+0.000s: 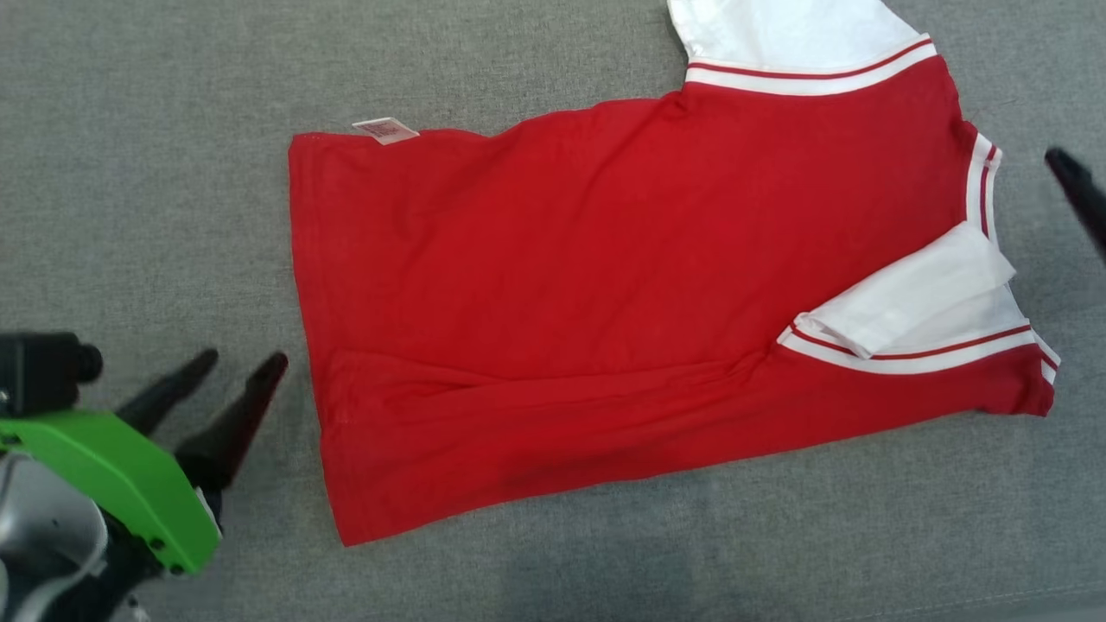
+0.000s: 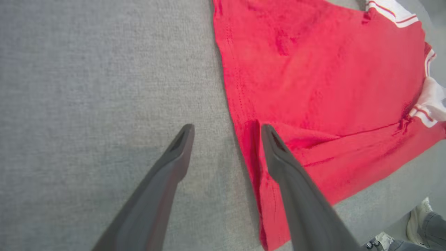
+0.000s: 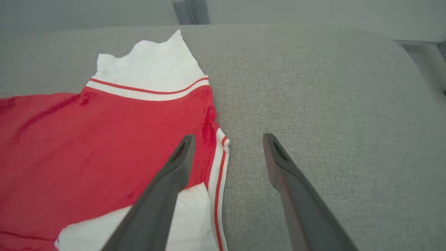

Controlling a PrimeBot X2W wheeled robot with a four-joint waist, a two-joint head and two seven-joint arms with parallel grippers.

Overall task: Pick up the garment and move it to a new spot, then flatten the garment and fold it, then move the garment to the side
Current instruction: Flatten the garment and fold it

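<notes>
Garment: red T-shirt [image 1: 605, 302] with white sleeves lay flat on the grey bench [image 1: 130, 173], hem towards the robot's left, collar towards its right.
Near sleeve [image 1: 916, 302]: turned in over the body; the near side edge looked doubled over in a strip, judged a first lengthwise fold.
Far sleeve [image 1: 795, 34]: spread outward, not yet folded.
Left claw [image 1: 244, 358]: spread wide, grasping nothing, just beside the middle of the hem.
Right claw [image 3: 229, 137]: spread wide, empty, straddling the collar edge.
Reasoning: claws at opposite ends, probably so a long edge can be carried straight.

Bright even light, soft shadows, sharp
</notes>
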